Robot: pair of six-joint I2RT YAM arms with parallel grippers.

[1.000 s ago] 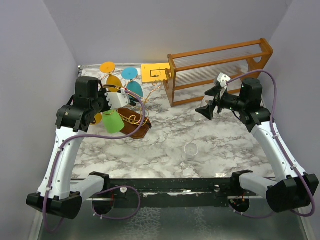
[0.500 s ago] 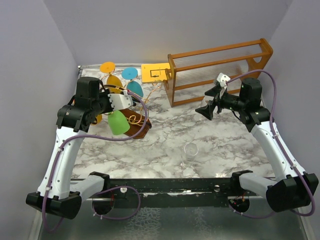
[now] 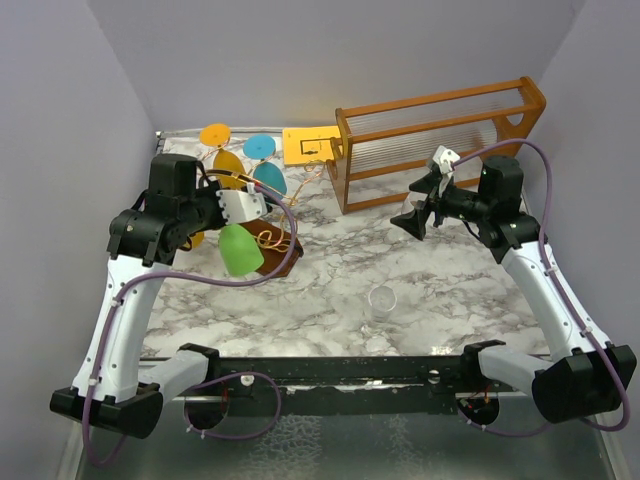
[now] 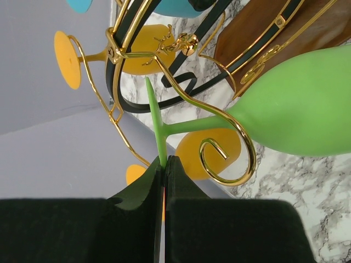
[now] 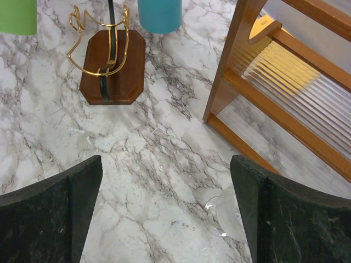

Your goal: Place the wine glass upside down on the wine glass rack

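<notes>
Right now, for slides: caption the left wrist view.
Green wine glass, foot pinched in shut jaws, at the gold wire rack.

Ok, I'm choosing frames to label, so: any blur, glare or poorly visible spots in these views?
Top external view: even, soft light, sharp, though the clear glass nearly vanishes against the marble. Left wrist view: the left gripper is a featureless dark mass; the green wine glass is well lit. Right wrist view: marble sharp, clear glass likewise faint.

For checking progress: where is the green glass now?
Top view, left side: the green glass, held in the left pincer, is at the gold rack.
</notes>
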